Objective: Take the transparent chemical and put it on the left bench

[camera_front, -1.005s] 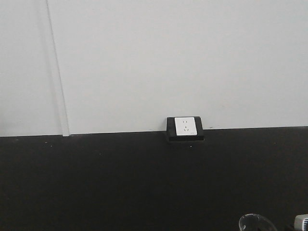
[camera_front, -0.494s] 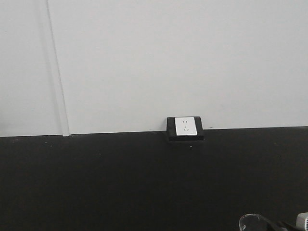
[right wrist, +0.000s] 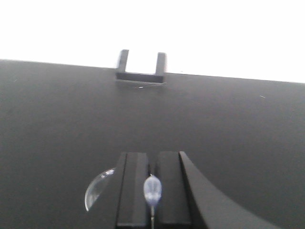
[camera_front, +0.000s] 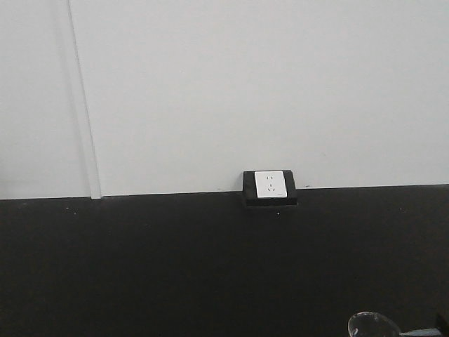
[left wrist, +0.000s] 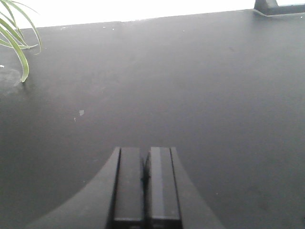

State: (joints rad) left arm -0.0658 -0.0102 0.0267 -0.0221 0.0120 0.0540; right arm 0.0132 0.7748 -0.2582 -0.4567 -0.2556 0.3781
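The clear glass vessel (camera_front: pixel 374 324) holding the transparent chemical stood at the near right of the black bench (camera_front: pixel 175 267), only its rounded rim breaking the bottom edge of the front view, in the same place it held a second before. What changed was beside it: the pale tip of the right arm, seen in the bottom right corner one second and half a second earlier, had dropped out of the front view, leaving a thin grey sliver (camera_front: pixel 421 331) just right of the rim. From the right wrist camera, the right gripper (right wrist: pixel 153 156) had its two dark fingers drawn close, with only a narrow slit between them, and the curved glass wall showed just to the left of the left-hand finger, outside the slit. A small clear teardrop piece (right wrist: pixel 152 190) on a thin stem sat over the slit. Whether the fingers pinched it, or had hold of anything, could not be told. The left gripper (left wrist: pixel 144 150) hung over bare bench with its fingers pressed together and nothing between them, well apart from the green plant leaves (left wrist: pixel 19 52) at the upper left of its view. The white wall socket (camera_front: pixel 270 184) in its black housing sat where bench met wall, as before.
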